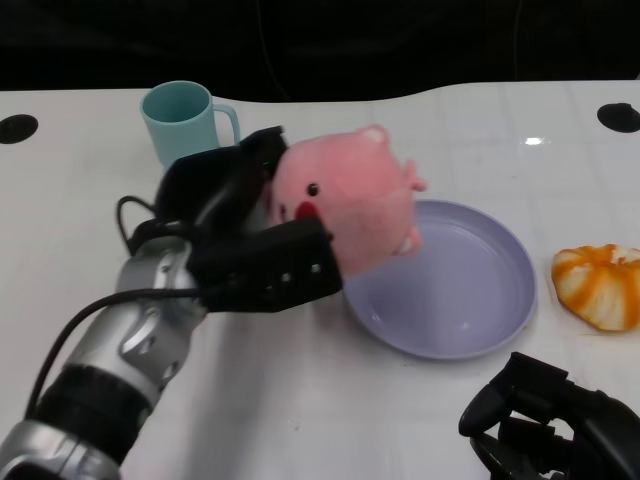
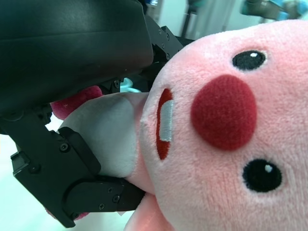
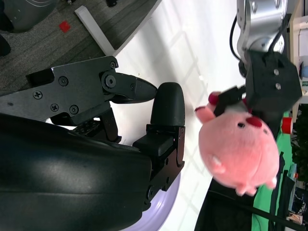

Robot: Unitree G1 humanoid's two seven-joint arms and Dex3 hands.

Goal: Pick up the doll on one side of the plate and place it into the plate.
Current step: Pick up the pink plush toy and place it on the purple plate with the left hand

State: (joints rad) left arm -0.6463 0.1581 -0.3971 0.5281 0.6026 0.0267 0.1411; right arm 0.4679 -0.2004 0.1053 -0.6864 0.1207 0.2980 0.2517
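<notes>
A pink plush doll (image 1: 345,195) with black eyes and a red nose hangs in the air, over the left rim of the lavender plate (image 1: 470,300). My left hand (image 1: 245,245) grips it from the left, fingers wrapped around its body. The left wrist view is filled by the doll's face (image 2: 226,130) with black fingers (image 2: 62,159) against its white belly. In the right wrist view the doll (image 3: 238,151) is held by my left hand (image 3: 269,82). My right hand (image 1: 560,420) rests at the lower right near the table's front edge, holding nothing, its fingers (image 3: 163,120) curled.
A teal mug (image 1: 185,120) stands behind my left hand. An orange-and-white striped soft toy (image 1: 600,285) lies right of the plate. Two black round holes (image 1: 17,128) sit at the table's far corners.
</notes>
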